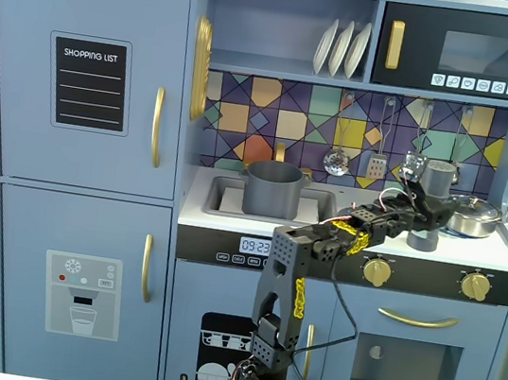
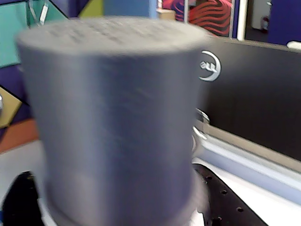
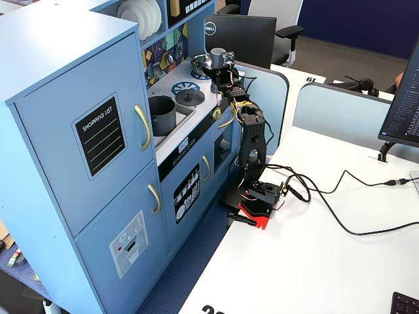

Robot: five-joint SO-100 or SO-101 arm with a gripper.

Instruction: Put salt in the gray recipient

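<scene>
The salt [image 1: 439, 179] is a tall gray shaker at the right end of the toy kitchen counter. My gripper [image 1: 430, 212] is shut around its middle. In the wrist view the salt [image 2: 113, 117] fills the frame, blurred, with a black finger [image 2: 19, 200] at its left and the other at its right, and the gripper [image 2: 122, 205] holds it low down. The gray recipient [image 1: 273, 188], a matte pot, stands in the sink to the left of the gripper. In the other fixed view the pot [image 3: 160, 112] is nearer the camera than the salt [image 3: 217, 57] and the gripper [image 3: 219, 69].
A shiny silver pan [image 1: 473, 215] sits just right of the salt. A flat gray lid [image 3: 190, 97] lies on the stove between pot and salt. Utensils [image 1: 337, 159] hang on the back wall. A black monitor [image 2: 254, 99] stands behind the kitchen.
</scene>
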